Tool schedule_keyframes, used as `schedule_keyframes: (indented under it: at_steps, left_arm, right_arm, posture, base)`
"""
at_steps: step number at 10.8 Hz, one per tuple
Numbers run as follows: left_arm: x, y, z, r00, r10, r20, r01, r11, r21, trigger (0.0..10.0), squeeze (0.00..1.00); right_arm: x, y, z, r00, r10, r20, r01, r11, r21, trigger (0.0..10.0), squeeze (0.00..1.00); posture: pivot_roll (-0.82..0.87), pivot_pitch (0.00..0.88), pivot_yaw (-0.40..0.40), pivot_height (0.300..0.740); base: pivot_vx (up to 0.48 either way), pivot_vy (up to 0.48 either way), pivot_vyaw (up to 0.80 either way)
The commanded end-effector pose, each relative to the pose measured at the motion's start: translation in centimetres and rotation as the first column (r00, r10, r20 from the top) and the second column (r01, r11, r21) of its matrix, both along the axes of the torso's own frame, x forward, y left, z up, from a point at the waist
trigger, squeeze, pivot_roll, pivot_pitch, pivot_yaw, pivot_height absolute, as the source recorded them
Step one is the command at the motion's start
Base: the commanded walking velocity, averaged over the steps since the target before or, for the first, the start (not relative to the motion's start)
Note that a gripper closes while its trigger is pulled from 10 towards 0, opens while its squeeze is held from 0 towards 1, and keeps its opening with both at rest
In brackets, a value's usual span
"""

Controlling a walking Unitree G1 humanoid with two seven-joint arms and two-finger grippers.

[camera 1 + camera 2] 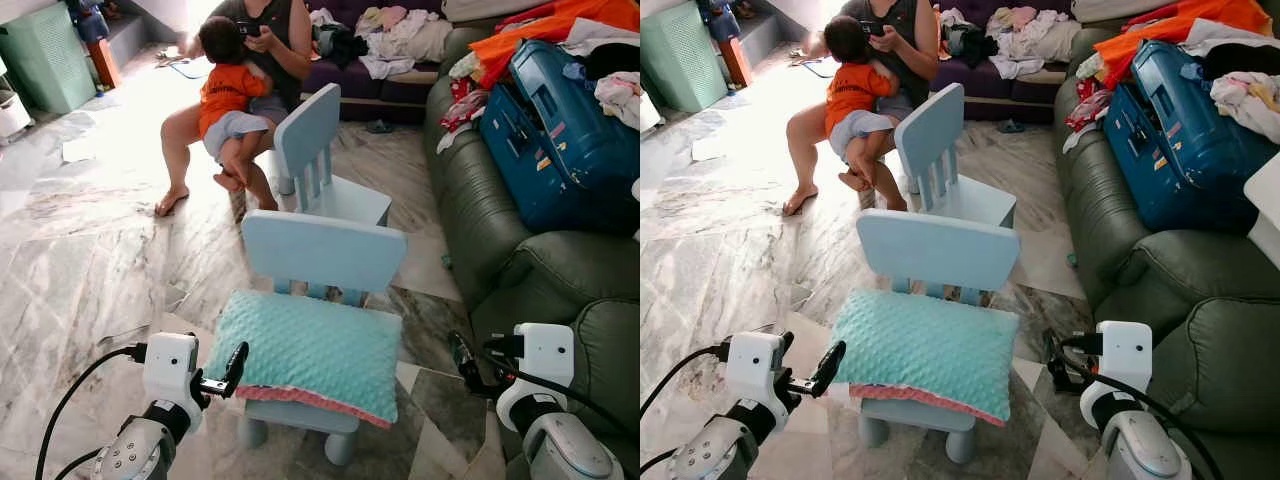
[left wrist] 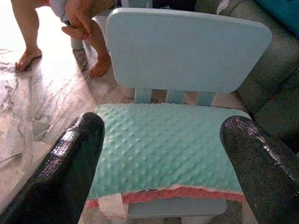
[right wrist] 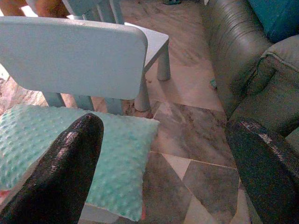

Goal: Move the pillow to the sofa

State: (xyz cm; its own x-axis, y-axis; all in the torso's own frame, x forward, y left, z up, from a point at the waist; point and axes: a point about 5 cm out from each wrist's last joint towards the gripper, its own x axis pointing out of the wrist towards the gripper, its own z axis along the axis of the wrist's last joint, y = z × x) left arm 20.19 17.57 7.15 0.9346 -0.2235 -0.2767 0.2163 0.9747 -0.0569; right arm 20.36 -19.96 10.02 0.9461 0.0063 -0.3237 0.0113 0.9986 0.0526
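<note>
A mint-green dimpled pillow (image 1: 310,352) with a pink underside lies flat on the seat of a small light-blue chair (image 1: 325,250) right in front of me. My left gripper (image 1: 232,368) hovers at the pillow's near left corner, open, its fingers (image 2: 70,163) spread far narrower than the pillow's front edge (image 2: 163,158). To the pillow's right, my right gripper (image 1: 462,360) hangs open above the floor, between the chair and the dark green sofa (image 1: 560,290). Its fingers (image 3: 65,172) are off to the right of the pillow's right corner (image 3: 117,163).
A second light-blue chair (image 1: 320,160) stands behind the first. A person holding a child (image 1: 235,80) sits further back. A blue suitcase (image 1: 560,130) and heaps of clothes cover the sofa's far seats. Marble floor (image 1: 90,260) lies open to the left.
</note>
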Motion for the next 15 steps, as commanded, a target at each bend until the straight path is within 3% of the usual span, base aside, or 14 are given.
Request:
schedule_keyframes:
  at_steps: [1, 15]
  left_arm:
    - [0.05, -0.19, 0.21, 1.0, -0.009, 0.0, 0.009, 1.0, 0.009, 10.0, 0.0]
    - [0.36, -0.18, 0.25, 1.0, -0.014, -0.004, 0.014, 1.0, 0.013, 10.0, 0.0]
  right_arm:
    - [-0.15, 0.15, 0.53, 1.0, 0.018, 0.011, -0.018, 1.0, -0.003, 10.0, 0.0]
    - [-0.02, 0.4, 0.42, 0.999, 0.033, 0.007, -0.033, 0.999, -0.004, 10.0, 0.0]
  posture:
    - [-0.11, 0.133, -0.036, 0.74]
    - [-0.11, 0.141, -0.033, 0.735]
  base:
    - [0.0, 0.0, 0.0]
    - [0.0, 0.0, 0.0]
